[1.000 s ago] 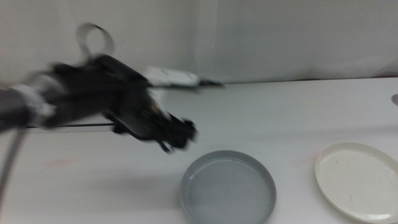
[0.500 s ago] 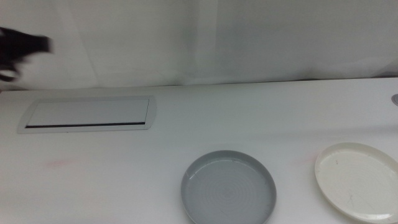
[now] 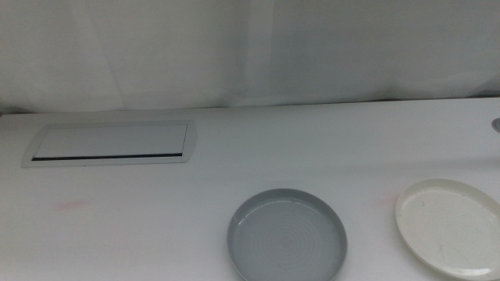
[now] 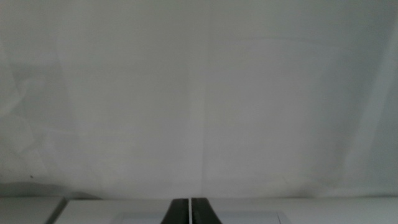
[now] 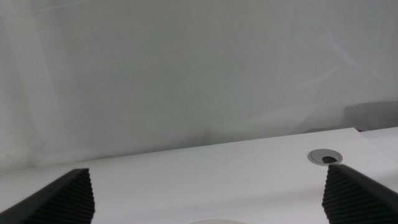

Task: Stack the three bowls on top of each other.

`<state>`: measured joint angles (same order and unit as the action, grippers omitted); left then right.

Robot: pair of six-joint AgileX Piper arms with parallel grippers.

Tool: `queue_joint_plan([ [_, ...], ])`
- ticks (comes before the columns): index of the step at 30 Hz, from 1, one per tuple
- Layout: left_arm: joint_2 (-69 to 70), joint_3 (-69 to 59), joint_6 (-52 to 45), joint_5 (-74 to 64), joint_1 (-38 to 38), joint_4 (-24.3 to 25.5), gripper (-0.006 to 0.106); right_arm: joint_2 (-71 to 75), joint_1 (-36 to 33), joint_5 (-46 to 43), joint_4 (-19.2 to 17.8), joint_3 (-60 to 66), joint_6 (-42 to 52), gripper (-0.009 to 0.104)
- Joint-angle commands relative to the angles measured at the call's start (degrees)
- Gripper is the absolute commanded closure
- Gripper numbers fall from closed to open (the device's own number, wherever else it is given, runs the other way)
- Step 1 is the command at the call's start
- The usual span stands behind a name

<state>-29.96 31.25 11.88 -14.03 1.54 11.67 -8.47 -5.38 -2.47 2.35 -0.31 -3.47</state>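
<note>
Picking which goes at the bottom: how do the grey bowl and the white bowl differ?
The grey bowl is darker and sits near the middle front; the white bowl is cream-pale and lies at the right edge, partly cut off. The grey one shows concentric rings inside; the white one looks plain. Both are shallow, round, empty and upright.

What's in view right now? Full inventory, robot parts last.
grey bowl: 1, grey, near edge of table, centre of middle view, apart from the white one
white bowl: 1, cream-white, near edge, right side, cut by the frame edge
mint bowl: 0 in view
table: 1, white
hatch: 1, white flap with dark slot, left part of table
grommet: 1, grey ring, far right of table
backdrop: 1, white sheet behind table
left gripper: 1, dark, jaws together, out of middle view, facing backdrop
right gripper: 1, dark, jaws wide apart, out of middle view, over table
</note>
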Motion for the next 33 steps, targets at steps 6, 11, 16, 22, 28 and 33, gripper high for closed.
queue_joint_plan([
  [6, 15.52, -22.14, 4.27, 8.6, 0.18, -0.58, 0.102, 0.25, 0.18, -0.57, -0.2, 2.3, 0.39, -0.008],
  [11, 20.41, -32.8, 4.27, 11.43, 0.18, -0.58, 0.102, 0.25, 0.18, -3.25, -0.2, 2.19, -0.29, -0.008],
  [16, 22.46, -33.19, 4.27, 8.95, 0.18, -0.58, 0.102, 0.25, 0.18, 1.85, -0.2, -0.6, -6.81, -0.007],
  [22, 22.46, -33.19, 4.27, 9.5, 0.18, -0.1, 0.102, 0.25, 0.18, 11.36, 3.05, -7.77, -11.72, -0.004],
  [28, 22.46, -33.19, 4.16, 9.5, 0.18, -0.09, 0.102, -2.18, 0.18, 28.53, -3.63, -24.19, -9.06, 0.001],
  [33, 22.46, -33.19, 4.16, 9.5, 0.18, -0.09, 0.102, -11.62, 0.18, 46.47, -9.42, -39.54, -6.79, 0.003],
])
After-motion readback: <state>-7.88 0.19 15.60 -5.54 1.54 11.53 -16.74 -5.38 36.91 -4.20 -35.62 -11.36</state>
